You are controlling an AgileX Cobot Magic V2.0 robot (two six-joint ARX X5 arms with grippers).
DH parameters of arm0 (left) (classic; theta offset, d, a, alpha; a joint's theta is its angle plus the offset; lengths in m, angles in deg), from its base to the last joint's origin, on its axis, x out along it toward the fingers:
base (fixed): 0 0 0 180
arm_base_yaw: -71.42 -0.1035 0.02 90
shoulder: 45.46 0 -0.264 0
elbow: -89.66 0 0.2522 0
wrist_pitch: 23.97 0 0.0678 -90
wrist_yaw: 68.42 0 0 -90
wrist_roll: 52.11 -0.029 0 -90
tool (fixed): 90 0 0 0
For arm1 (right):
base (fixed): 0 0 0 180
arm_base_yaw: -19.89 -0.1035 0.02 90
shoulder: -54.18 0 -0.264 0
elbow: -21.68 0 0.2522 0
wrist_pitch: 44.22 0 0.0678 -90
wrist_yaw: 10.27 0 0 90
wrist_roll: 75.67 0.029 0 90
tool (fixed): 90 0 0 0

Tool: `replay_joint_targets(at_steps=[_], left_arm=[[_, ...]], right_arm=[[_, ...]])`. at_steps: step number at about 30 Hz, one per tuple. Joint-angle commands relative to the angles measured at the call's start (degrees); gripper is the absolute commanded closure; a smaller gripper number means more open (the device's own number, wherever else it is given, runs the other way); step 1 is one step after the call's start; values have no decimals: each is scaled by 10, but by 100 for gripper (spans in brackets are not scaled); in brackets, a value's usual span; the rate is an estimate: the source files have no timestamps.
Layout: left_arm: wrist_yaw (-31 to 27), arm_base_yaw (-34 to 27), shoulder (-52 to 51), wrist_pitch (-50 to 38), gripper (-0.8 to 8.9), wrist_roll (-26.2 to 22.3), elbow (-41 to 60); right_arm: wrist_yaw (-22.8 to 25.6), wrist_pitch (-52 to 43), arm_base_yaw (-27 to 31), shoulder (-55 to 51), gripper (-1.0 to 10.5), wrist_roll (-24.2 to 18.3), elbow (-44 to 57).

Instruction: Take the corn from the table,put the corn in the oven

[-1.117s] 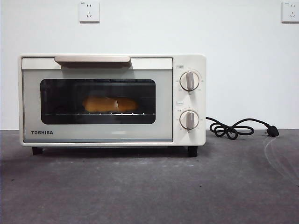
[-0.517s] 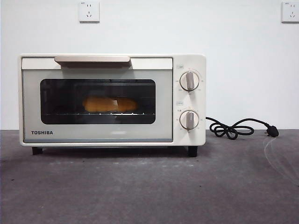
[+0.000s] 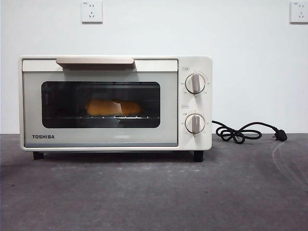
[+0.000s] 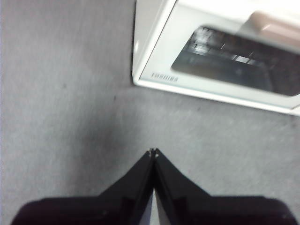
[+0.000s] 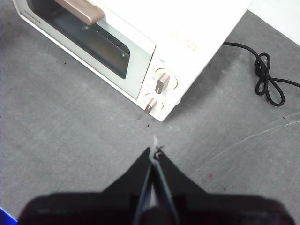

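Observation:
The cream-white oven [image 3: 115, 103] stands on the dark grey table [image 3: 154, 192] with its door closed. Through the dark glass I see the yellow-orange corn [image 3: 113, 108] lying on the rack inside. My left gripper [image 4: 153, 151] hovers over the table off the oven's [image 4: 215, 56] TOSHIBA corner, jaws shut and holding nothing. My right gripper [image 5: 154, 150] hangs above the table in front of the oven's [image 5: 140, 42] knob corner, jaws shut and empty. Neither gripper shows in the front view.
A black cord with its plug [image 3: 248, 132] lies coiled on the table right of the oven, also in the right wrist view as a knotted cord [image 5: 267, 79]. Two wall sockets [image 3: 92, 11] sit on the white wall behind.

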State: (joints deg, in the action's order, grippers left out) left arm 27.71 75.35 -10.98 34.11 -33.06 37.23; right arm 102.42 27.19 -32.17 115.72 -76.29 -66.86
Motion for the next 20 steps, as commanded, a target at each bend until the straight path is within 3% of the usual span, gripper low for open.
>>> replay_joint_targets(at_steps=[1,5,9,13,20], left_arm=[[-2,1,26,-3,818,-7,2],[-1,-2,26,-2,818,-9,2],[-12,-7,-40,-15,818,-75,2],[-64,-7,-129,-96,818,-84,3],[-61,-7,-245,-255,818,-108,17]], right_arm=[[2,-2,0,1,963,6,-1],[2,-1,0,1,963,6,-1],[2,-2,0,1,963,6,-1],[2,-2,0,1,963,6,-1],[2,-2,0,1,963,6,-1]])
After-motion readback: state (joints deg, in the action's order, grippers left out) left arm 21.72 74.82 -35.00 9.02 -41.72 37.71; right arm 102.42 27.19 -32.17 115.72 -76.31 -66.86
